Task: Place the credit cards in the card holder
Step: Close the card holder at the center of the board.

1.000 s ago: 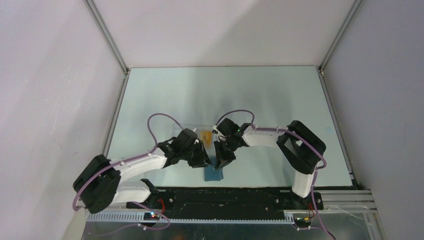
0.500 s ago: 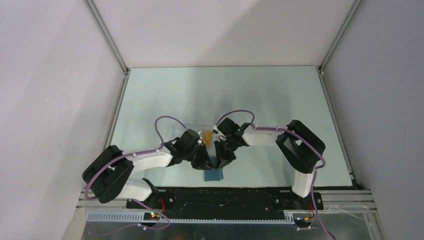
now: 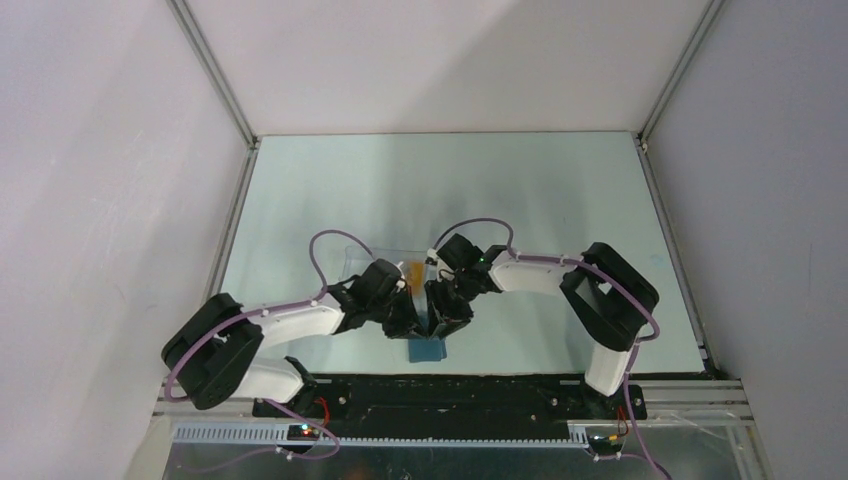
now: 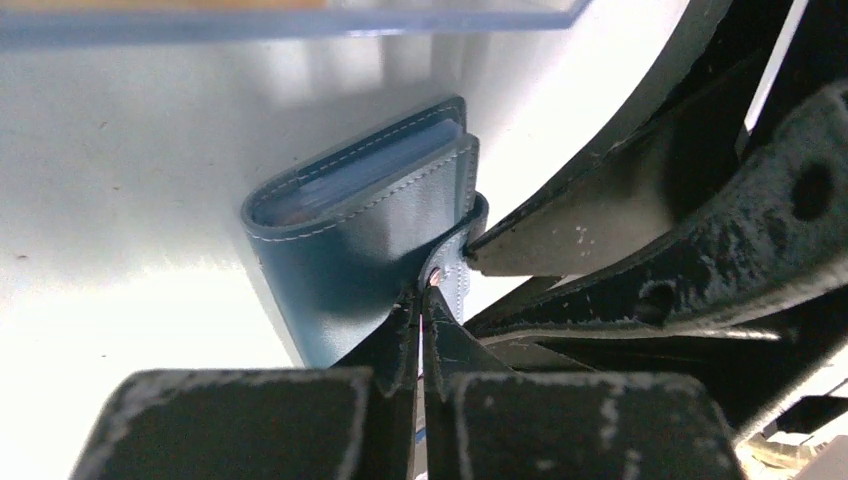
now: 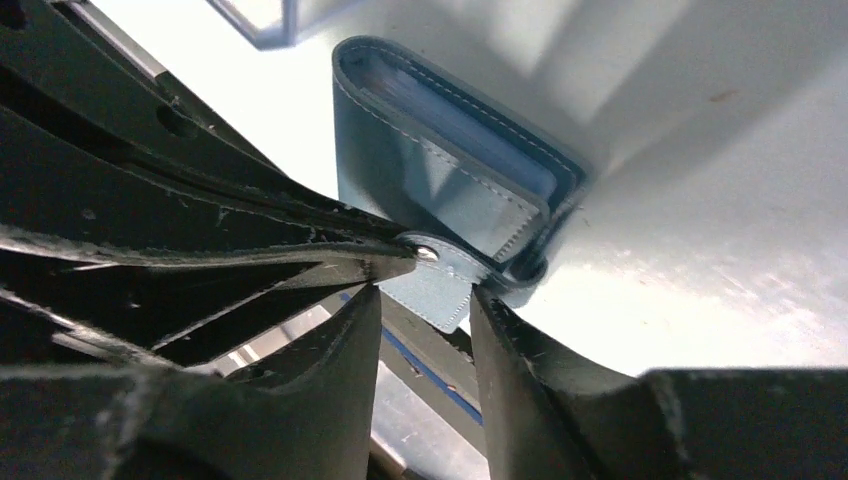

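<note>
Both arms reach inward: left tool [image 4: 420, 305] pinches the card holder [image 4: 350, 240] (its tab); right tool [image 5: 428, 305] parted.

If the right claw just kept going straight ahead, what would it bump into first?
Probably the card holder: its snap tab lies between the right gripper's open fingers, folded body just beyond.

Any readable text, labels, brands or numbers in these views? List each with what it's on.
No readable text in any view.
folded blue stitched card holder: only seams and a small metal snap, no print.
clear plastic sheet: blank.
orange-tan card: too small to tell whether it has print.
</note>
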`<state>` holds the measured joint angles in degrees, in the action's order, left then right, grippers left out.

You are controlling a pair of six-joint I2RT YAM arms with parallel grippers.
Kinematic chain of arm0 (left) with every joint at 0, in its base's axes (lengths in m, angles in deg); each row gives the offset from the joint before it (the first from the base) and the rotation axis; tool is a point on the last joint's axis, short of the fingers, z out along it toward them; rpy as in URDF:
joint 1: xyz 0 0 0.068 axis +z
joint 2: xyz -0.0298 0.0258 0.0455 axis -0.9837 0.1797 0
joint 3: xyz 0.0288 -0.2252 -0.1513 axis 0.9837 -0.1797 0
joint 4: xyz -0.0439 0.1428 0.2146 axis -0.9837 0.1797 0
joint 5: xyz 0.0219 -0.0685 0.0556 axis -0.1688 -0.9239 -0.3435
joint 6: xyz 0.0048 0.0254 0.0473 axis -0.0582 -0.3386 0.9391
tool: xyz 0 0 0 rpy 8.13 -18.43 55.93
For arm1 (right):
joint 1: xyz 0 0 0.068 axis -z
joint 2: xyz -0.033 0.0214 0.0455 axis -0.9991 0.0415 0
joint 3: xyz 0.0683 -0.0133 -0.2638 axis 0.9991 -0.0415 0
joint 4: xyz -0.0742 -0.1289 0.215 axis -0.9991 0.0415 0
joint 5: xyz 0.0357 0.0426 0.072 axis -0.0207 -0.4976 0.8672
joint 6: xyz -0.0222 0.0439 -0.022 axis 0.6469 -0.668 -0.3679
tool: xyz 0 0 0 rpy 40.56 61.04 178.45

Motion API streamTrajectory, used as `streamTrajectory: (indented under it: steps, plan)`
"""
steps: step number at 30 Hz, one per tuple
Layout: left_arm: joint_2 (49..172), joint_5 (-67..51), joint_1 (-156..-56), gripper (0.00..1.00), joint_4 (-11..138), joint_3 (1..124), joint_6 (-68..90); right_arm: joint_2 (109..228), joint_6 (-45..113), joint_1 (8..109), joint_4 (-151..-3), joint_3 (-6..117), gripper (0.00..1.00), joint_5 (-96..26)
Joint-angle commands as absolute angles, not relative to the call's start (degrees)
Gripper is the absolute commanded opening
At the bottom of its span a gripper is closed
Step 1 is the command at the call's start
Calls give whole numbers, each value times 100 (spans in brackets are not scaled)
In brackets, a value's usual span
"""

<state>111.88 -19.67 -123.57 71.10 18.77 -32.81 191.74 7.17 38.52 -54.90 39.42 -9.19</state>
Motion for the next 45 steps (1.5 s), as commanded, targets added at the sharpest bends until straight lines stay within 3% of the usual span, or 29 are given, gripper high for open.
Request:
streamTrajectory:
  steps: [1,5,7,26,33,45]
  plan:
    - [10928,-1817,-12384,0,7203,2204,-3235,18684,995,4023,-5198,3778,46,-1557]
    - [10926,-1838,-12399,0,7206,2363,-3238,18287,1107,4148,-5004,3777,62,-1768]
    - [10983,-1842,-12408,0,7241,2410,-3245,18211,1141,4179,-4926,3775,66,-1847]
    - [11010,-1528,-12538,0,7857,2603,-3200,18309,1002,4030,-5439,3231,72,-1430]
    - [11064,-1318,-12619,0,8280,2778,-3184,18579,776,3804,-5662,3205,70,-1479]
    - [11255,-1186,-12678,0,8517,2882,-3134,18554,16,3726,-6498,2635,41,-1058]
